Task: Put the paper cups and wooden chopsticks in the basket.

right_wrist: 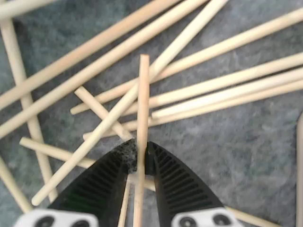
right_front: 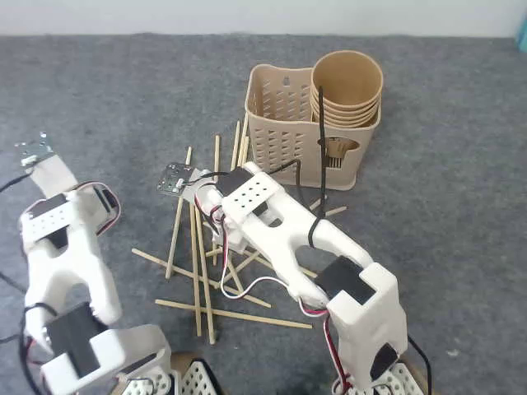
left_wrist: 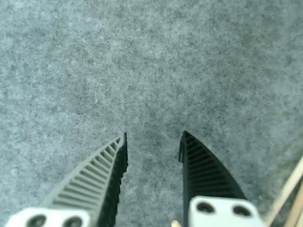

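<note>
Chopstick point(right_wrist: 143, 94) is pinched in the right claw point(right_wrist: 140, 152), other chopsticks point(right_wrist: 222, 92) lie crisscrossed just past its tips. Left claw point(left_wrist: 154, 142) is spread apart, plain carpet point(left_wrist: 142, 56) right below it.

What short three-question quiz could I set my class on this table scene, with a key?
1. True or false: the stack of brown paper cups sits inside the beige slotted plastic basket.
2. The right claw is: A open; B shut on one pale wooden chopstick; C shut on a cup.
3. What lies beneath the open left claw?
Key: 1 true; 2 B; 3 bare grey carpet.
</note>
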Controlling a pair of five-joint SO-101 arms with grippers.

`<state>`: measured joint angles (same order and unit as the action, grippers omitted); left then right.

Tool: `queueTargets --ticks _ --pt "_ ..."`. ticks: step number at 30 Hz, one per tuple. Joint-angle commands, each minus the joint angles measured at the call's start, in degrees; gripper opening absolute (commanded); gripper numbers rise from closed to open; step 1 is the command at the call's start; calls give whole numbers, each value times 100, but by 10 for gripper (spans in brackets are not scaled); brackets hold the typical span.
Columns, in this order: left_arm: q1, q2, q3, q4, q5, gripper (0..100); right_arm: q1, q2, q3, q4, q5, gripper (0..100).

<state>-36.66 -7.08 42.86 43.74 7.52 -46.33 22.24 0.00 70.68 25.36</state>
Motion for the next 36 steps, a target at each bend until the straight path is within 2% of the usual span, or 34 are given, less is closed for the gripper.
queueTargets --ticks 1,14,20,23,31,36 --pt "-9 -53 -268 35 53 173 101 -813 -211 268 18 8" --pt "9 -308 48 -193 44 173 110 -3618 -211 910 -510 8" --pt "158 -835 541 -431 18 173 330 -4822 -211 356 -501 8" --pt "387 -1029 699 -422 -360 173 585 -5297 -211 154 -519 8" --pt "668 -1099 796 -396 -510 173 1059 -6510 -185 66 -1811 8" --pt "862 -1099 778 -202 -519 175 1253 -7582 299 -13 -2365 8"
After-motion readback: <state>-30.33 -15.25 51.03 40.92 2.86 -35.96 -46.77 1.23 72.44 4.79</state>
